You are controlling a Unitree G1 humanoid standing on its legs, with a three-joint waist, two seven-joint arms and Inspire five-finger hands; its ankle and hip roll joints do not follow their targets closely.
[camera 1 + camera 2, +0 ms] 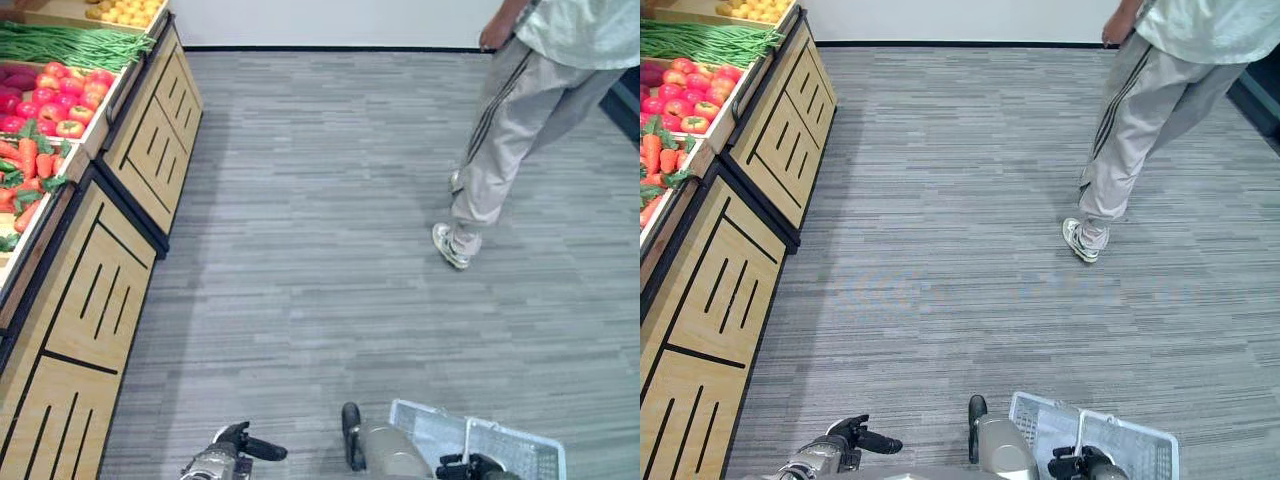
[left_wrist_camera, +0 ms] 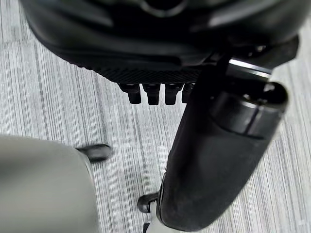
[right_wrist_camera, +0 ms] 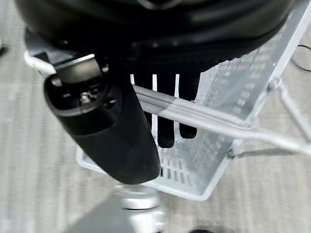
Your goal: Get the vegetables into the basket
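Basket (image 1: pixel 500 445), pale grey plastic, hangs nearest at lower right, its handle (image 3: pixel 204 116) clasped under the curled fingers of the right hand (image 1: pixel 470 466). Basket empty as far as visible. Left hand (image 1: pixel 245 445) holds nothing; fingers relaxed, thumb out. Vegetables lie far left on the wooden stand (image 1: pixel 100 290): carrots (image 1: pixel 25 165) nearest, green beans (image 1: pixel 70 42) beyond, long axes roughly left-right. Left hand is the nearer one. Open floor (image 1: pixel 320 250) between; a person (image 1: pixel 520 110) stands far right.
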